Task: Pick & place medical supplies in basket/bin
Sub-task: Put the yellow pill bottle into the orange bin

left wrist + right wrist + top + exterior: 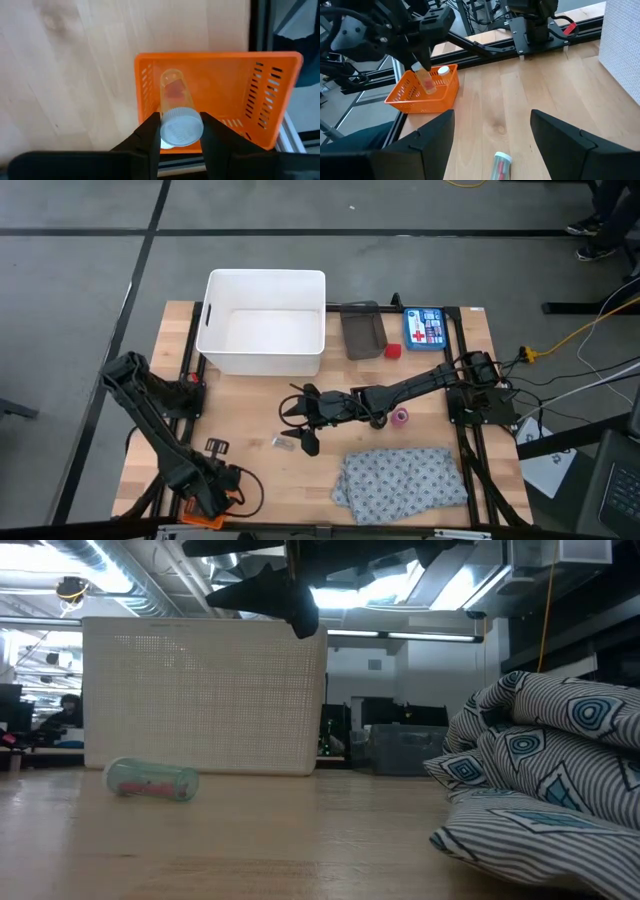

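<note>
My left gripper [181, 120] is at the table's near left corner, shut on a clear vial [172, 95] with a white cap, right above the small orange basket [215, 57]. In the right wrist view another white-capped vial [445, 72] lies in that basket [422, 97]. My right gripper [300, 420] hovers open over the table's middle, above a third clear vial [152, 780] that lies on its side on the wood. The pink roll [401, 416] sits beside the right arm, and the red block [393, 351] near the far edge. The patterned grey cloth [405, 478] lies bunched near the near edge. My left gripper pinches the vial's white-capped end [181, 131] between its two fingers, coming from above and pointing down. The vial hangs upright below the fingers, and its lower end [428, 88] reaches down into the orange basket; whether it touches the basket's floor cannot be told.
A big white tub [263, 323] stands at the far edge, with a grey tray [362, 330] and a blue first-aid box [424, 327] to its right. Bare wood lies between the tub and the cloth.
</note>
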Tool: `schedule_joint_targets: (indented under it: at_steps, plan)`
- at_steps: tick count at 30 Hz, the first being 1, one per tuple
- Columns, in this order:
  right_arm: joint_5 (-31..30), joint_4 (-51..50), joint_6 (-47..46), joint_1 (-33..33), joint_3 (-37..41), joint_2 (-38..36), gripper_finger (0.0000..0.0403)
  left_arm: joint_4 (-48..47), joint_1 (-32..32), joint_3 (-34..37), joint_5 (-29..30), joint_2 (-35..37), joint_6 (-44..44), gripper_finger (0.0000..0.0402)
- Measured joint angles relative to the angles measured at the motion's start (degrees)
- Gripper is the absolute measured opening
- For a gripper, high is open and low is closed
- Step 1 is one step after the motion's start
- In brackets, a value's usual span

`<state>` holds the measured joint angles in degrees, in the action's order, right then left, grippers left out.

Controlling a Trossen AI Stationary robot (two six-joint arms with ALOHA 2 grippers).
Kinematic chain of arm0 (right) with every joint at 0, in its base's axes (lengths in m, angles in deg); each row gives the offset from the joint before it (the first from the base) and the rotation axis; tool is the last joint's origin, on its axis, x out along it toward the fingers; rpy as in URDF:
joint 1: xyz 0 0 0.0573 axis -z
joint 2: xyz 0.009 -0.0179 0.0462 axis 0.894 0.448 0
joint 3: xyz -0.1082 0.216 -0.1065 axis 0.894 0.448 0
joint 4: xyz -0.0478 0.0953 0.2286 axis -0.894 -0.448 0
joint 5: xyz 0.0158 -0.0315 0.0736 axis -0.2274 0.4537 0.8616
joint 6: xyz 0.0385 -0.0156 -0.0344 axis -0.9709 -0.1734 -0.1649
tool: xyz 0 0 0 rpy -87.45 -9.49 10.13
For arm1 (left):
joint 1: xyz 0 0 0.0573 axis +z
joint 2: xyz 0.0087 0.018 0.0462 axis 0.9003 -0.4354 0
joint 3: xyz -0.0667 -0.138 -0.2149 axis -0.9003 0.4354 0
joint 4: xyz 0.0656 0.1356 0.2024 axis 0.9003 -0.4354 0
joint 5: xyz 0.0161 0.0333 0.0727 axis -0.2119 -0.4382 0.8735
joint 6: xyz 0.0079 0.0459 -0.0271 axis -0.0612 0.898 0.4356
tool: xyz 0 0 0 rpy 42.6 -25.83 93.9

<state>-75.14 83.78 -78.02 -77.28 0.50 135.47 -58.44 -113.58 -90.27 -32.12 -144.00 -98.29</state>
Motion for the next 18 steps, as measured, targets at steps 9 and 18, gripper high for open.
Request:
schedule_joint_targets:
  at_steps: [9,18]
  plan:
    - [0.0,-0.3,0.2,0.0,0.0,0.0,0.0262,-0.3,2.7,0.0,-5.1,-5.6,4.4,0.0098]
    - [0.0,-0.3,0.2,0.0,0.0,0.0,0.0262,-0.3,4.3,0.0,-9.0,-10.2,10.0,0.0098]
